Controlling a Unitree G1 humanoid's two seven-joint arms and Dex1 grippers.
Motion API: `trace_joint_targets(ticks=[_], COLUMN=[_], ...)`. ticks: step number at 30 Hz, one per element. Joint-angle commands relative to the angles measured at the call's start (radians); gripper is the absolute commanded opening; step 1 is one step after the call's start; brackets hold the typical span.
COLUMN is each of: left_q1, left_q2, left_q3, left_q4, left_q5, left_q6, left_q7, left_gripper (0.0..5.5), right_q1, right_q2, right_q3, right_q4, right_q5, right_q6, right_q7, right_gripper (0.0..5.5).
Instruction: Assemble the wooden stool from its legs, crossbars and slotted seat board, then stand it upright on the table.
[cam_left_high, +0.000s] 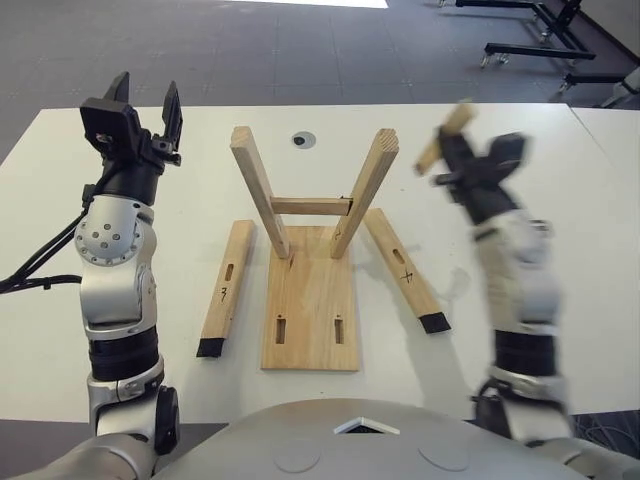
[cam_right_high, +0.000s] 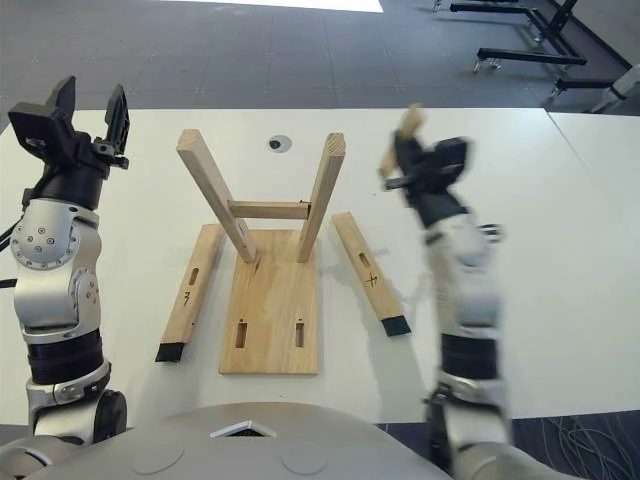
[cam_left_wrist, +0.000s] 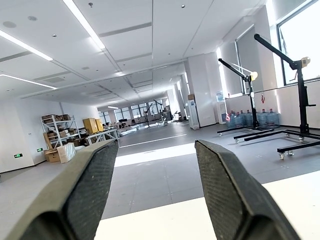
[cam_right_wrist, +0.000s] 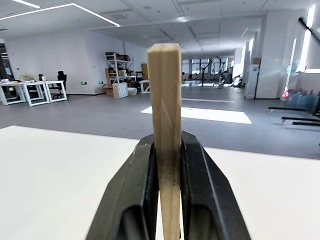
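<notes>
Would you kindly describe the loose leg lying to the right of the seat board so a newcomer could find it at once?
On the white table, find the flat seat board with two standing legs slotted into its far end. The leg lies flat beside the board's right edge, black-capped end toward the robot. Unlike its twin on the left, it bears a cross-shaped mark.

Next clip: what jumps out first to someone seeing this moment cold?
At the table's middle, two standing legs slant up from the seat board, joined by a crossbar, with two loose legs lying flat either side. The right tool, raised at the right, is shut on a wooden bar; the left tool is raised open at the left.
</notes>
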Motion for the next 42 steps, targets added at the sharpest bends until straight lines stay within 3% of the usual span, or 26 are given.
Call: trace_joint_targets(ticks=[1,9,16,20,26,42], left_q1=[-0.025,-0.026,0.015,0.069,0.128,0.124], left_q2=[0.001,0.01,0.012,0.002,-0.005,0.009], left_q3=[-0.012,0.002,0.014,0.026,0.025,0.019], left_q4=[0.044,0.049,0.015,-0.031,-0.09,-0.096], left_q5=[-0.004,-0.003,0.003,0.011,0.019,0.012], left_q6=[-0.026,-0.039,-0.038,-0.03,-0.004,0.028], left_q7=[-0.011,-0.011,-0.007,0.012,0.024,-0.006], left_gripper=[2.79,2.79,2.79,2.79,2.79,2.79], right_q1=[-0.069,-0.072,0.189,0.366,0.465,0.462], right_q2=[0.052,0.06,-0.002,-0.115,-0.165,-0.165], right_q3=[-0.004,-0.043,-0.078,-0.111,-0.133,-0.156], right_q4=[0.134,0.127,-0.253,-0.431,-0.584,-0.573], right_q5=[-0.072,-0.104,0.107,0.186,0.286,0.279], right_q6=[-0.147,-0.23,0.06,0.215,0.364,0.376], right_q7=[-0.063,-0.119,-0.028,0.046,0.06,0.041], right_gripper=[0.39,0.39,0.39,0.39,0.39,0.39])
